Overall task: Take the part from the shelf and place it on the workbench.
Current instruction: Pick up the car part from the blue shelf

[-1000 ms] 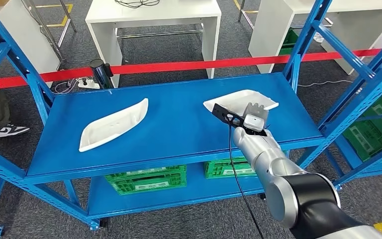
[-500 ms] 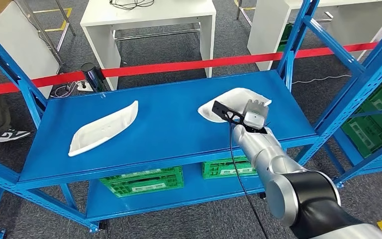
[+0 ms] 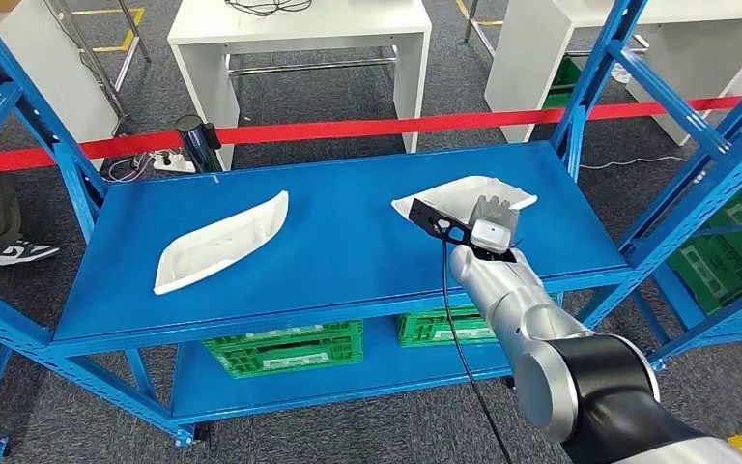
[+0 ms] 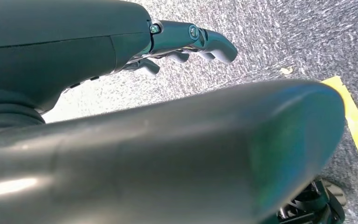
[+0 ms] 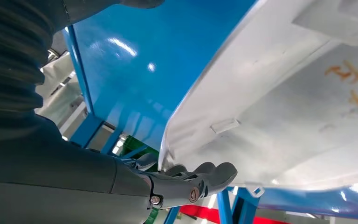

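1. The right hand (image 3: 494, 224), right of centre in the head view, sits at the near edge of a white moulded part (image 3: 464, 198) on the blue shelf (image 3: 348, 242).
2. In the right wrist view its fingers (image 5: 200, 175) curl under the part's rim; a firm hold looks likely but is not certain.
3. The left hand (image 4: 186, 42) hangs over carpet, fingers loosely extended, holding nothing.
4. Step in hand: grasping. Next: secure the grip, lift the part off the shelf, then carry it towards the workbench.
5. A second white part (image 3: 220, 242) lies at the shelf's left.
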`<state>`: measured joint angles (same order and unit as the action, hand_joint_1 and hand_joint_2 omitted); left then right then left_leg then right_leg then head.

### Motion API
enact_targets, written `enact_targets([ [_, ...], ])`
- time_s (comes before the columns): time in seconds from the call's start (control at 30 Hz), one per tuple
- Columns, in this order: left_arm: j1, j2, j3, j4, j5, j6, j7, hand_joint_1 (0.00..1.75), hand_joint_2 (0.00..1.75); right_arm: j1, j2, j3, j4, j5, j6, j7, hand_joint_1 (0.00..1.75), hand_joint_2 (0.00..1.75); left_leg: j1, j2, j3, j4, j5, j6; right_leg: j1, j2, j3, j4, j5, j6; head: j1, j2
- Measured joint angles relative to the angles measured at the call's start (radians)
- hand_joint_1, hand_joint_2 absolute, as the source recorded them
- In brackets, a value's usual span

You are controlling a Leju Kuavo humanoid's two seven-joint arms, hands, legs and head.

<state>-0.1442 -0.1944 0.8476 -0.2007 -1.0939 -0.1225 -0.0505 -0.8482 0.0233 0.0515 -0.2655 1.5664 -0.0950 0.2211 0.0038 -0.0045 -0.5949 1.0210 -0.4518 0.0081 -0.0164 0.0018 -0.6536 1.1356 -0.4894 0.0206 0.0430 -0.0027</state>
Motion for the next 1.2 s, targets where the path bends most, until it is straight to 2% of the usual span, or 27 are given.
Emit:
enact_targets([
  [0.07,-0.001,0.000,0.000,0.000,0.000,0.000,0.000,0.00,0.00,-0.005,0.000,0.000,0.000,0.002,0.000,-0.001,0.00,1.75,-0.002,-0.001,-0.004,0.008,-0.005,-0.011,0.002,0.001,0.041,-0.083,0.021,-0.008,-0.001,0.000],
  [0.17,0.000,0.000,0.000,0.000,0.001,0.000,-0.002,0.00,0.00,-0.010,0.001,0.000,0.000,0.004,0.000,-0.002,0.00,1.75,-0.002,-0.002,-0.007,0.007,-0.004,-0.029,0.006,0.002,0.046,-0.096,0.023,-0.027,-0.001,0.000],
  [0.23,0.000,0.001,0.000,-0.001,0.002,0.000,-0.002,0.00,0.00,-0.012,0.001,0.000,0.000,0.005,0.000,-0.003,0.00,1.75,0.001,-0.001,-0.018,0.031,-0.022,-0.041,0.003,0.001,0.050,-0.103,0.028,-0.039,-0.002,0.000],
  [0.27,-0.001,0.001,0.000,-0.001,0.002,0.000,-0.002,0.00,0.00,-0.013,0.002,0.000,0.000,0.005,0.000,-0.003,0.00,1.75,0.002,0.000,-0.036,0.070,-0.045,-0.045,0.002,0.001,0.052,-0.106,0.030,-0.044,-0.003,0.000],
  [0.33,0.000,0.001,0.000,-0.001,0.002,0.000,-0.003,0.00,0.00,-0.012,0.002,0.000,0.000,0.005,0.000,-0.004,0.00,1.75,0.003,0.000,-0.090,0.191,-0.102,-0.052,0.002,0.001,0.051,-0.107,0.031,-0.047,-0.004,0.000],
  [0.37,0.000,0.001,0.000,-0.001,0.002,0.000,-0.003,0.00,0.00,-0.012,0.002,0.000,0.000,0.006,0.000,-0.004,0.00,1.75,0.004,0.000,-0.115,0.242,-0.119,-0.054,0.002,0.000,0.051,-0.106,0.031,-0.048,-0.004,0.000],
  [0.4,0.002,0.001,0.000,-0.001,0.002,0.000,-0.003,0.00,0.00,-0.011,0.002,0.000,0.000,0.006,0.000,-0.004,0.00,1.75,0.004,0.000,-0.125,0.265,-0.119,-0.054,0.002,0.001,0.051,-0.106,0.031,-0.048,-0.004,0.000],
  [0.43,0.002,0.001,0.000,-0.001,0.002,0.000,-0.002,0.00,0.00,-0.010,0.002,0.000,0.000,0.006,0.001,-0.004,0.00,1.75,0.004,0.000,-0.118,0.249,-0.101,-0.053,0.002,0.001,0.051,-0.106,0.031,-0.048,-0.004,0.000],
  [0.5,0.002,0.001,0.000,-0.001,0.002,0.000,-0.002,0.00,0.00,-0.010,0.002,0.000,0.000,0.006,0.001,-0.004,0.00,1.75,0.004,0.000,-0.059,0.131,-0.041,-0.048,0.002,0.001,0.051,-0.103,0.030,-0.046,-0.004,0.000],
  [0.57,0.000,0.002,0.000,-0.002,0.003,0.000,-0.003,0.00,0.00,-0.010,0.003,0.000,0.000,0.006,0.002,-0.004,0.00,1.75,0.001,0.000,-0.006,0.028,-0.012,-0.038,0.005,0.002,0.048,-0.100,0.029,-0.037,-0.004,0.000],
  [0.67,0.000,0.002,0.000,-0.002,0.002,0.000,-0.003,0.00,0.00,-0.010,0.003,0.000,0.000,0.006,0.004,-0.004,0.00,1.75,-0.002,0.000,0.004,0.002,-0.007,-0.019,0.006,0.003,0.046,-0.105,0.034,-0.017,-0.003,0.000],
  [0.73,0.000,0.002,0.000,-0.002,0.002,0.000,-0.003,0.00,0.00,-0.009,0.002,0.000,0.000,0.006,0.005,-0.004,0.00,1.75,0.000,0.000,0.006,-0.007,0.001,-0.005,0.004,0.002,0.036,-0.086,0.019,-0.006,-0.002,0.000],
  [0.77,-0.001,0.001,0.000,-0.002,0.002,0.000,-0.003,0.00,0.00,-0.009,0.002,0.000,0.000,0.005,0.005,-0.003,0.00,1.75,0.002,0.000,0.007,-0.011,0.004,0.001,0.004,0.002,0.018,-0.049,-0.003,-0.001,-0.001,0.000],
  [0.83,0.000,0.001,0.000,-0.002,0.002,0.000,-0.003,0.00,0.00,-0.006,0.002,0.000,0.000,0.004,0.007,-0.001,0.00,1.75,0.002,0.000,0.004,-0.011,0.005,0.006,0.003,0.002,-0.042,0.079,-0.065,0.005,0.001,0.000],
  [0.87,0.000,0.000,0.000,-0.002,0.002,0.000,-0.003,0.00,0.00,-0.002,0.002,0.000,0.000,0.004,0.008,0.000,0.00,1.75,0.001,0.000,0.003,-0.010,0.005,0.007,0.002,0.002,-0.072,0.140,-0.087,0.007,0.002,0.000],
  [0.9,0.001,0.000,0.000,-0.002,0.002,0.000,-0.003,0.00,0.00,0.002,0.002,0.000,0.000,0.003,0.009,0.000,0.00,1.75,0.001,0.000,0.002,-0.009,0.004,0.008,0.002,0.002,-0.090,0.173,-0.091,0.007,0.002,0.000],
  [0.93,0.001,0.001,0.000,-0.002,0.002,0.000,-0.003,0.00,0.00,0.004,0.002,0.000,0.000,0.003,0.009,0.000,0.00,1.75,0.000,0.000,0.002,-0.006,0.003,0.008,0.002,0.002,-0.086,0.165,-0.075,0.007,0.002,0.000],
  [0.97,0.001,0.000,0.000,-0.002,0.002,0.000,-0.002,0.00,0.00,0.004,0.001,0.000,0.000,0.003,0.009,0.001,0.00,1.75,0.000,-0.001,0.002,-0.004,0.002,0.007,0.002,0.002,-0.063,0.116,-0.045,0.005,0.002,0.000],
  [1.03,0.000,0.000,0.000,-0.002,0.002,0.000,-0.002,0.00,0.00,0.000,0.001,0.000,0.000,0.003,0.009,0.000,0.00,1.75,-0.001,-0.001,0.002,0.002,-0.003,0.002,0.005,0.001,0.007,-0.025,0.013,-0.002,0.001,0.000],
  [1.07,0.000,0.000,0.000,-0.002,0.002,0.000,-0.002,0.00,0.00,-0.002,0.001,0.000,0.000,0.004,0.009,0.000,0.00,1.75,-0.003,-0.001,0.001,0.004,-0.004,-0.003,0.006,0.001,0.031,-0.073,0.026,-0.007,0.001,0.000],
  [1.1,-0.001,0.000,0.000,-0.002,0.002,0.000,-0.002,0.00,0.00,-0.003,0.000,0.000,0.000,0.004,0.009,0.000,0.00,1.75,-0.003,-0.001,0.000,0.005,-0.005,-0.008,0.009,0.001,0.043,-0.098,0.029,-0.012,0.001,0.000],
  [1.2,-0.001,0.000,0.000,-0.002,0.002,0.000,-0.002,0.00,0.00,-0.007,0.000,0.000,0.000,0.005,0.007,0.000,0.00,1.75,-0.003,-0.001,0.000,0.003,-0.007,-0.026,0.009,0.002,0.048,-0.108,0.031,-0.028,0.001,0.000],
])
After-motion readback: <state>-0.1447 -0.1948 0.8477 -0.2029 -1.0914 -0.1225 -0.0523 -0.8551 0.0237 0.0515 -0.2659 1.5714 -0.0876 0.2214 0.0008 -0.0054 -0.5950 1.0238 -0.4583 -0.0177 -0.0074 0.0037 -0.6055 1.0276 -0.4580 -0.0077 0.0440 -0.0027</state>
